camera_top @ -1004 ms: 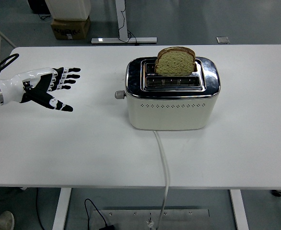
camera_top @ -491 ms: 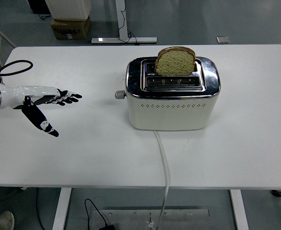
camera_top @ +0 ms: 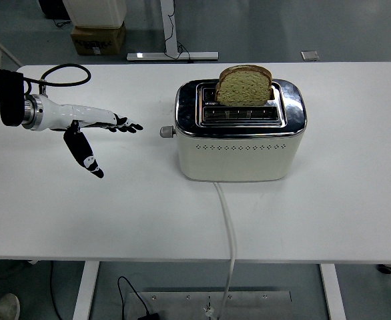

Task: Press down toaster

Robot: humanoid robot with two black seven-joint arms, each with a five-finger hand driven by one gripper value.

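White and chrome, the toaster (camera_top: 241, 133) stands a little right of the middle of the white table (camera_top: 329, 200), its long side facing me. One slice of brown bread (camera_top: 244, 85) stands upright in the slot farther from me, most of it above the shiny top; the nearer slot shows only dark metal. The lever knob (camera_top: 166, 132) sticks out of the toaster's left end, high on that end. A white cord (camera_top: 228, 227) runs from the toaster's front base toward the near table edge and drops over it.

My left hand (camera_top: 95, 130) reaches in from the toaster's left, held flat and edge-on, fingers (camera_top: 125, 125) stretched straight toward the knob, thumb hanging down apart from them. It holds nothing. The fingertips are near the knob but not touching it; bare table shows between them.
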